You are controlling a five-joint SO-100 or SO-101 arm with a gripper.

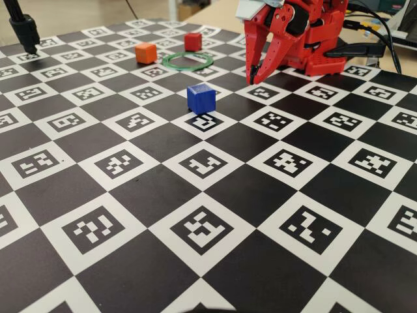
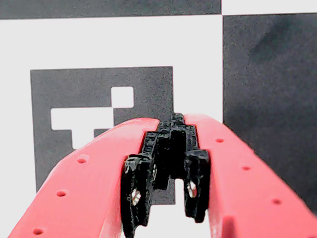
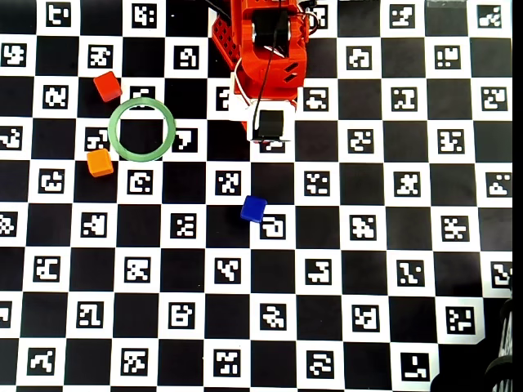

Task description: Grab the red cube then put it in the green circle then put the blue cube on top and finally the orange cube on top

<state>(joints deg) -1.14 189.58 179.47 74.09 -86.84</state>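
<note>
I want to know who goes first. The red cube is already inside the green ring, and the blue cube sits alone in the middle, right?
Not quite. The overhead view shows the red cube outside the green ring, beside its rim. The blue cube does sit alone.
</note>
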